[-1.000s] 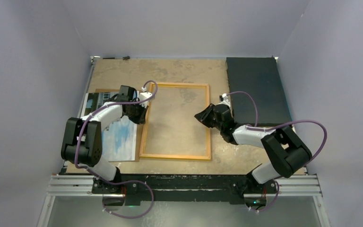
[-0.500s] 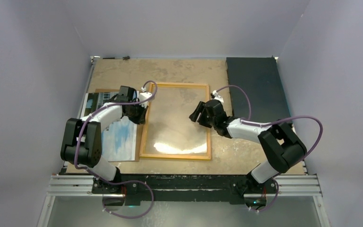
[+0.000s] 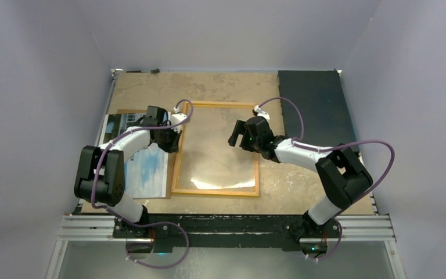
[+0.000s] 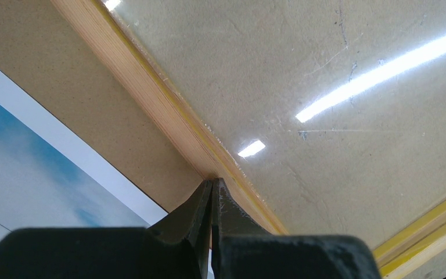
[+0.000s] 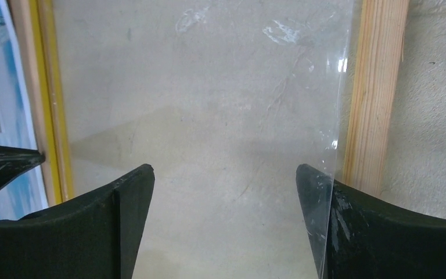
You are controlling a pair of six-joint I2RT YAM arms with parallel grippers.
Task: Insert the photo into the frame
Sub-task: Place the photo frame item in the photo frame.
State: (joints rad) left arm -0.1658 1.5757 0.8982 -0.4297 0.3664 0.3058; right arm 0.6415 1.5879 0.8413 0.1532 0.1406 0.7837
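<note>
Overhead camera looks down on the table (image 3: 220, 87) — both wrist cameras sit close, sharing the frame (image 3: 215, 192).

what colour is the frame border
The frame is light wood with a bright yellow strip, clearest in the right wrist view.

There is one frame (image 3: 216, 192), one photo (image 3: 148, 168) and one dark mat (image 3: 313, 110). Grippers number two: left gripper (image 3: 176, 146), right gripper (image 3: 236, 136).

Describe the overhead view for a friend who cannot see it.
A yellow-edged frame lies on a tan table between two robot arms. The left gripper, shut, touches its left rail; the right gripper is open under the clear pane's lifted edge. The sky photo lies left of the frame.
</note>
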